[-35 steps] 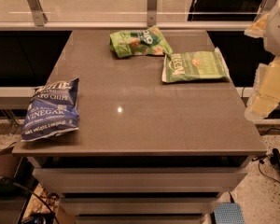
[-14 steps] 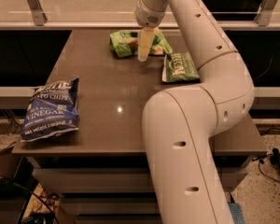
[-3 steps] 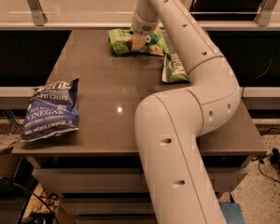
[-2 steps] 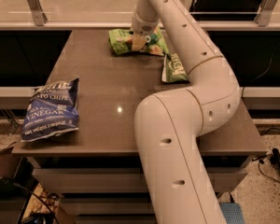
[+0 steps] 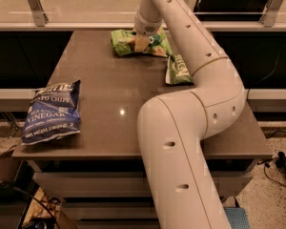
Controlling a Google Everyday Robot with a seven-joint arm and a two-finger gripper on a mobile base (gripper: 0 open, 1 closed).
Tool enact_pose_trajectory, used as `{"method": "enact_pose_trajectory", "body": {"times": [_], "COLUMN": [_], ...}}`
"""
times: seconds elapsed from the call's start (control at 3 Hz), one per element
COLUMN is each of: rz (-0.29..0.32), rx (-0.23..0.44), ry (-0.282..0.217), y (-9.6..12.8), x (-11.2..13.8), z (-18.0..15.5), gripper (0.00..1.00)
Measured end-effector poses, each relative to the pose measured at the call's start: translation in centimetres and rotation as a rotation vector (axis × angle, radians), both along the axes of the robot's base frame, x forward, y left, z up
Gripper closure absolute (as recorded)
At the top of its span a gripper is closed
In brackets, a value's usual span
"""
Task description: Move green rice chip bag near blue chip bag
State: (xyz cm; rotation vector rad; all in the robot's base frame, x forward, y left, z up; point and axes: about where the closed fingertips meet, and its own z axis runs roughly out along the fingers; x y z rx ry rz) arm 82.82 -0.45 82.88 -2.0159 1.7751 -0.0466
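Note:
The green rice chip bag (image 5: 121,42) lies wrinkled at the far middle of the brown table (image 5: 109,85). My gripper (image 5: 142,42) is down on the middle of this bag, touching its top side, and the wrist hides part of the bag. The blue chip bag (image 5: 51,111), with white "chips" and "vinegar" lettering, lies flat at the table's near left edge, far from the green bag and the gripper.
A flat, paler green bag (image 5: 177,70) lies right of the rice chip bag, partly hidden by my white arm (image 5: 205,80). The arm crosses the table's right half from the front. A railing (image 5: 35,6) and a ledge run behind the table.
The arm has come in over the table and the gripper has dropped from above the green rice chip bag onto it. Over the last second nothing has visibly moved. Both bags lie where they were.

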Motion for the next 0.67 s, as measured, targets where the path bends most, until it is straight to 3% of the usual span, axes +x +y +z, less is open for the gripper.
{"method": "enact_pose_trajectory", "body": {"times": [0.33, 0.67], "rz": [-0.009, -0.073], "rx": [-0.003, -0.029], "ry": [0.008, 0.065], "y": [0.0, -0.1], "x": [-0.2, -1.6], "z": [0.1, 0.4], "gripper": [1.00, 1.00]}}
